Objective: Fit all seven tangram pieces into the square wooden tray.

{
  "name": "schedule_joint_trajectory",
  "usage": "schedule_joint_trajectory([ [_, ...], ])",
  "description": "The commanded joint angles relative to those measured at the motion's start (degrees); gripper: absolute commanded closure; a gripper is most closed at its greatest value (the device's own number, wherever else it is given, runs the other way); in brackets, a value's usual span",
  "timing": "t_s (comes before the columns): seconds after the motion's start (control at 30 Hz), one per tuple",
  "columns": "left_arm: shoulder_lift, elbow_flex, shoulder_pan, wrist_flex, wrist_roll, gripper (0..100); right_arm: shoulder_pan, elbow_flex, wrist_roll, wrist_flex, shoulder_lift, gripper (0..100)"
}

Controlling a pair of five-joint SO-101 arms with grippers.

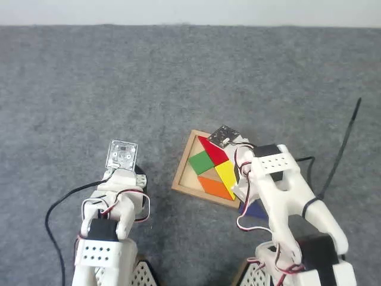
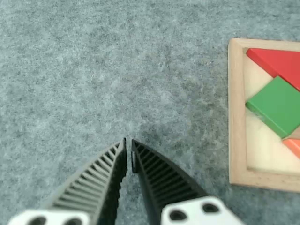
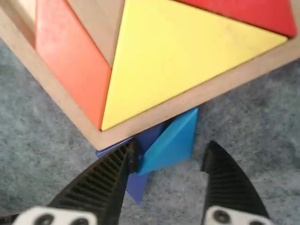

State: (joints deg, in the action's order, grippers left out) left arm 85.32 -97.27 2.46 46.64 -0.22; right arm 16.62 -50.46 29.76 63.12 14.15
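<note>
The square wooden tray [image 1: 181, 179] lies turned on the grey mat and holds a red triangle [image 1: 213, 150], a green square [image 1: 201, 162], a yellow triangle [image 1: 227, 174] and an orange parallelogram [image 1: 214, 186]. Outside its near right corner a light blue triangle [image 3: 171, 140] leans on the tray rim [image 3: 225, 84], over a darker blue piece [image 3: 138, 185]. My right gripper [image 3: 171, 150] is open, its fingers either side of the light blue triangle. Left of the tray, my left gripper [image 2: 127, 143] is shut on nothing just above the mat.
Bare wood shows in the tray beside the green square [image 2: 276, 105] and between the orange piece [image 3: 70, 61] and yellow piece [image 3: 178, 56]. The right arm [image 1: 274, 179] overhangs the tray's right side. A black cable [image 1: 342, 149] runs at the far right.
</note>
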Motion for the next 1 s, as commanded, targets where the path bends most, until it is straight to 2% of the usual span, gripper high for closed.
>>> schedule_joint_trajectory([
  [0.0,0.7,0.5,0.3,0.1,0.3,99,-0.3,0.1,-0.5,-0.8,2.1,87.1],
  [0.1,0.7,0.5,0.3,0.1,0.3,99,-0.2,0.2,-0.5,-0.8,2.2,91.3],
  [0.43,0.7,0.5,0.3,0.1,0.3,99,-0.7,2.3,-0.4,0.8,2.8,92.0],
  [0.73,0.7,0.5,0.3,0.1,0.3,99,-0.1,25.8,-1.1,16.7,2.1,92.0],
  [0.83,0.7,0.5,0.3,0.1,0.3,99,1.7,30.4,-3.9,16.7,2.0,92.0],
  [0.97,0.7,0.5,0.3,0.1,0.3,99,8.3,33.6,-7.0,15.9,-0.7,92.0],
])
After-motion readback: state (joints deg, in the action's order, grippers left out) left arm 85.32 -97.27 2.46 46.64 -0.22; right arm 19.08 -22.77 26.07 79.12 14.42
